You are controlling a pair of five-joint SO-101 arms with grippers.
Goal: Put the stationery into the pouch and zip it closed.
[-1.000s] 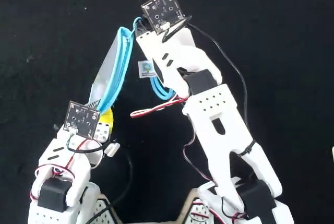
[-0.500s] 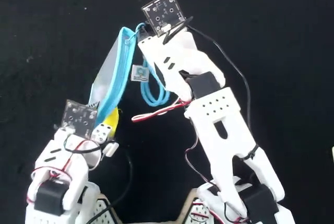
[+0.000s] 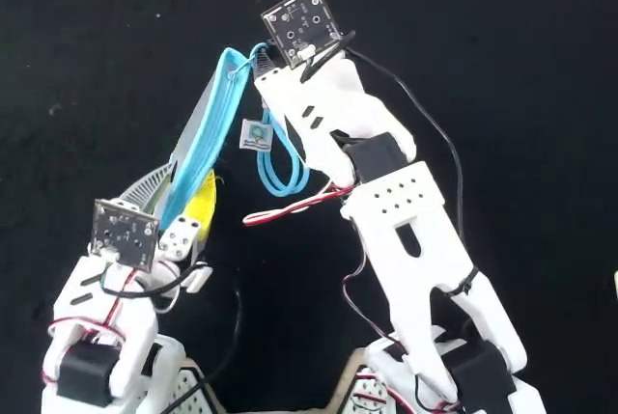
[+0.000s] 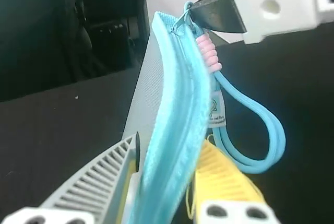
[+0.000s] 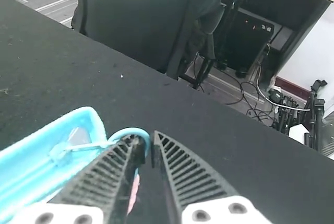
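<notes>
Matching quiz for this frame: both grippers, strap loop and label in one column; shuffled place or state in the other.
1. left gripper
2. right gripper
3. strap loop
4. label

A. white, next to the strap
B. shut on the near end of the pouch
C. hangs loose beside the pouch
D. shut on the zip pull at the far end

Pairs: 1-B, 2-D, 3-C, 4-A

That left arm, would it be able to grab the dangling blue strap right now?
Probably not as things stand. The left gripper is shut on the pouch, so it would have to let go first. The strap hangs uncovered beside the pouch, its top at the right gripper.
</notes>
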